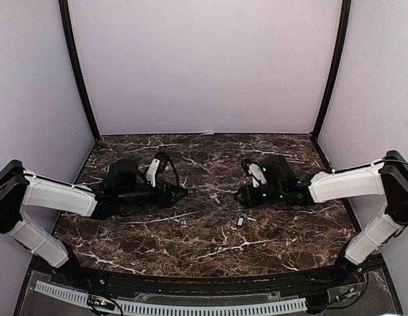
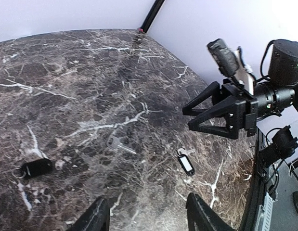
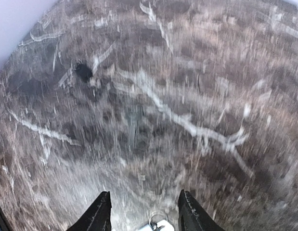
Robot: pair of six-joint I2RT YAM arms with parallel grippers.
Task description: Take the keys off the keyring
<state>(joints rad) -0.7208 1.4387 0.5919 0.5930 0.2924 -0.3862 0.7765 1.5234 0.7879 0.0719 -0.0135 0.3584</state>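
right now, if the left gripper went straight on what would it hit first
Probably the bare table beyond the key lying loose ahead of the left gripper; depth is unclear, so it might reach the right gripper first.

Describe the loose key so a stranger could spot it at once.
Start at the middle of the dark marble table. The key lies flat there, alone on the stone. It is bare silvery metal, unlike the black tag with a white label just toward the near edge.
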